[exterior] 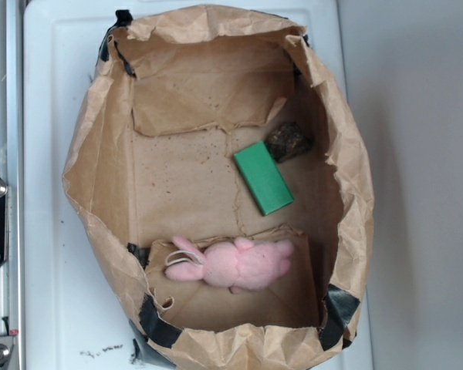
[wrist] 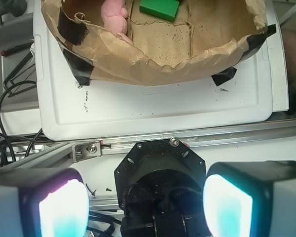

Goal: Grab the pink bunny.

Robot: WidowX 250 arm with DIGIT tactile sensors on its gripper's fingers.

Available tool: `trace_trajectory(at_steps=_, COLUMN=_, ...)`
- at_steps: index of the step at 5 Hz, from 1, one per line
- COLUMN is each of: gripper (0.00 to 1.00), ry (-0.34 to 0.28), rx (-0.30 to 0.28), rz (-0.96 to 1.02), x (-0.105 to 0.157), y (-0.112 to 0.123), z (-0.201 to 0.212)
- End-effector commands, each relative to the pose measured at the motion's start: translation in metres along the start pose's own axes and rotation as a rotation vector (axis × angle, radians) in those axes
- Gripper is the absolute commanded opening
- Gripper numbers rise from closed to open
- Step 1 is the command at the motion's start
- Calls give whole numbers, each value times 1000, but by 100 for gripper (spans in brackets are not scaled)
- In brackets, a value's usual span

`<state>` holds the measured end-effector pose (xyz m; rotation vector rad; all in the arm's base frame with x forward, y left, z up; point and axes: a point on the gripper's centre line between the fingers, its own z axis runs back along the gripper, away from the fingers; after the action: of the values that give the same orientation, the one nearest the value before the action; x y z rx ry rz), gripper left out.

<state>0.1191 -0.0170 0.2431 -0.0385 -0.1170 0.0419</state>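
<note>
The pink bunny [exterior: 238, 263] lies on its side on the floor of a brown paper bag [exterior: 100, 185], near the bag's lower wall, ears pointing left. In the wrist view only part of the pink bunny [wrist: 114, 14] shows at the top, behind the bag's rim. My gripper [wrist: 145, 200] is outside the bag, above the robot's black base, well away from the bunny. Its two glowing pads [wrist: 64, 207] stand wide apart with nothing between them. The gripper does not appear in the exterior view.
A green block [exterior: 263, 177] and a dark brown lump [exterior: 288, 141] lie in the bag's upper right part. The bag rests on a white tray [wrist: 153, 111]. A metal rail [wrist: 227, 136] and cables [wrist: 10, 98] run beside the tray.
</note>
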Motion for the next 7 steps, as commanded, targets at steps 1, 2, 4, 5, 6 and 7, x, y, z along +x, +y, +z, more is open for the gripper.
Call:
trace_trajectory(at_steps=1, gripper=100, ry=0, rx=0, rz=0, x=0, y=0, z=0)
trace_trajectory(at_steps=2, gripper=100, ry=-61, rx=-6, rz=65, x=43, y=-16, z=-12)
trace_trajectory(at_steps=4, gripper=100, ry=-133, rx=-1, rz=40, x=113, y=-2, z=-51)
trace_trajectory(at_steps=5, gripper=100, ry=-189, rx=-28, rz=157, x=138, y=20, z=-84)
trace_trajectory(at_steps=6, gripper=100, ry=-161, rx=-61, rz=230, x=157, y=28, z=-116)
trace_trajectory(at_steps=7, gripper=100, ry=-145, rx=-55, rz=280, x=163, y=24, z=-143)
